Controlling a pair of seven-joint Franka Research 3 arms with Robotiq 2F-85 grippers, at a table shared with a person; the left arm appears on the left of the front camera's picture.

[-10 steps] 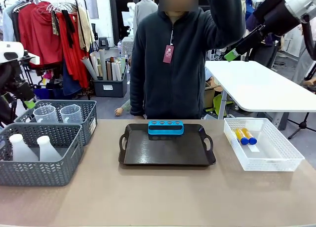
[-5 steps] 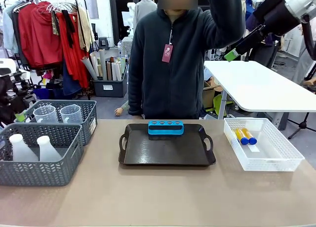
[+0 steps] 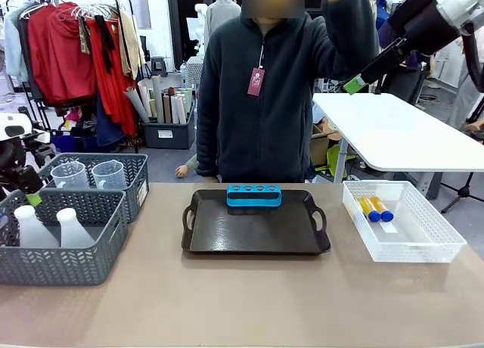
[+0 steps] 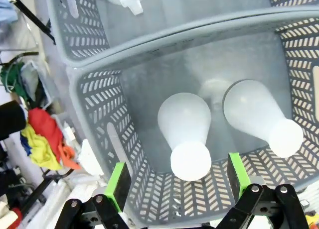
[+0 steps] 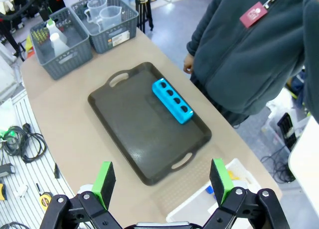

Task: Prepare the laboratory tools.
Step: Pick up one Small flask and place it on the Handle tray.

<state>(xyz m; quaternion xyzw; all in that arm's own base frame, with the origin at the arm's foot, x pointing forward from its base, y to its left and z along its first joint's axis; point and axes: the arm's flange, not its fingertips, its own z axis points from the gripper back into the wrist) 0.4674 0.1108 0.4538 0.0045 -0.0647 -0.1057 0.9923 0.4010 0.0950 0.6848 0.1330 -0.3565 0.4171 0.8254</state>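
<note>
Found left hand (image 4: 177, 181) open, green pads spread wide, poised over near grey mesh basket (image 4: 107, 124) at counter's left end, lined up above one of two conical flasks (image 4: 185, 132). Noted both flasks upright, long axis vertical, necks pointing up at that hand. Found right hand (image 5: 162, 180) likewise open, raised high over counter (image 5: 65, 119), gripping nothing. Located blue rack (image 3: 254, 195) at far edge of black tray (image 3: 253, 238), long axis left to right, holes upward. Recorded two measuring beakers (image 3: 69, 174) upright in far basket (image 3: 140, 187). Recorded two tubes (image 3: 374, 209) lying flat, side by side, in white lattice bin (image 3: 423, 246), blue caps toward robot's side.
</note>
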